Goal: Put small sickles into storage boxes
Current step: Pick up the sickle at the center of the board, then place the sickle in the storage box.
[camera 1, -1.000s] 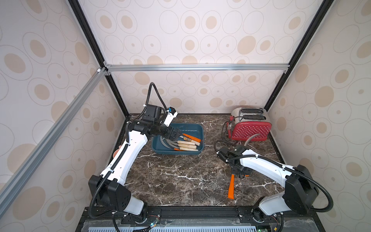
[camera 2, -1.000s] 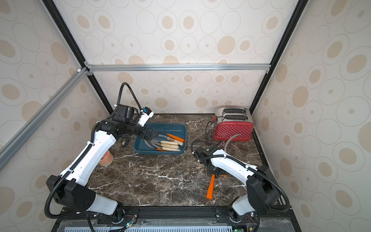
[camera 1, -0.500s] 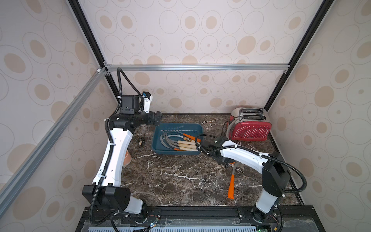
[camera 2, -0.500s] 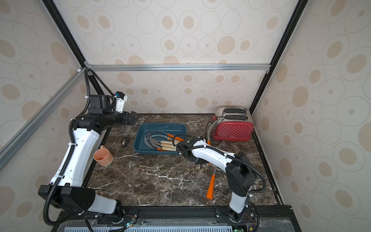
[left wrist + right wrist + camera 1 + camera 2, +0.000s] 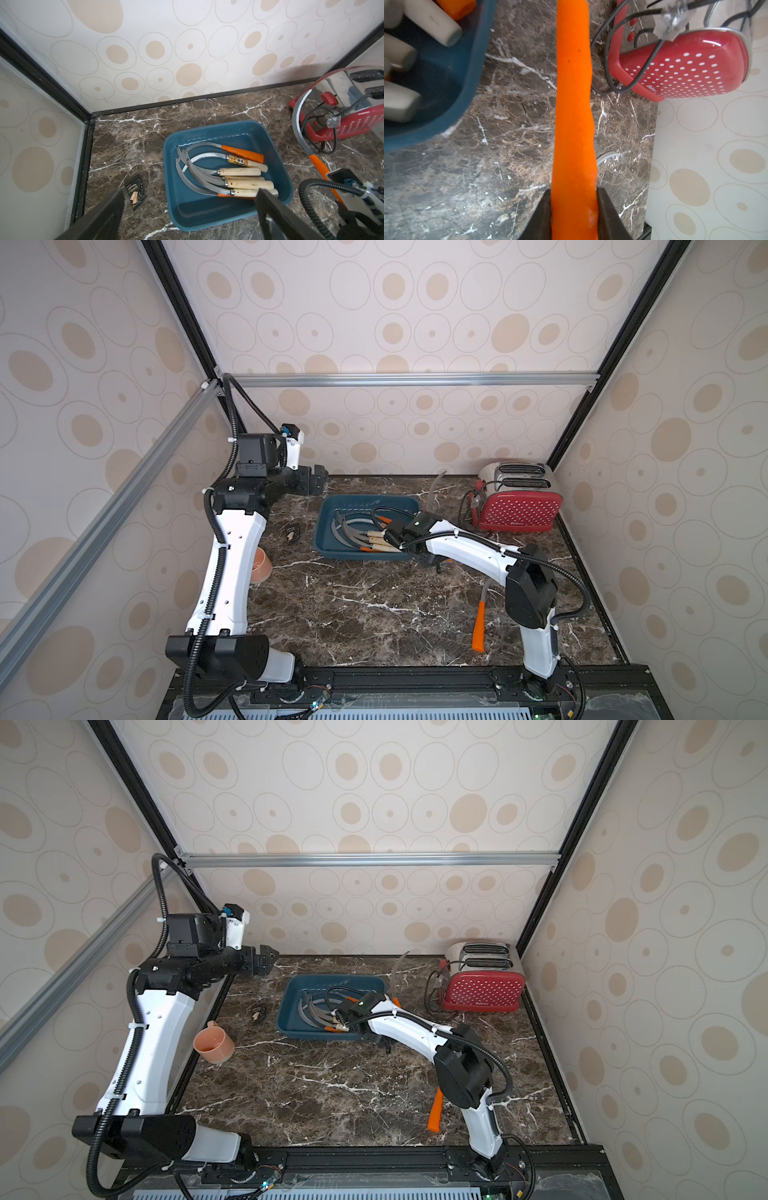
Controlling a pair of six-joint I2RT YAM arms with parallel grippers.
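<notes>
The dark teal storage box (image 5: 328,545) sits at the back middle of the table and holds several small sickles (image 5: 239,172) with wood and orange handles. My right gripper (image 5: 573,193) is shut on the orange handle of another sickle (image 5: 573,93), just off the box's right side. Its grey blade (image 5: 436,489) curves up toward the toaster. One more orange-handled sickle (image 5: 479,626) lies on the table at the front right, its blade partly under my right arm. My left gripper (image 5: 190,190) hangs open and empty, raised at the back left of the box (image 5: 207,225).
A red dotted toaster (image 5: 519,508) with a black cord stands at the back right. A peach cup (image 5: 214,1046) sits at the left edge beside my left arm. A small black snack packet (image 5: 135,191) lies left of the box.
My left gripper has pulled up and back from over the box to the back left. My right arm has swung from the front right up to the box's right side, holding the sickle.
</notes>
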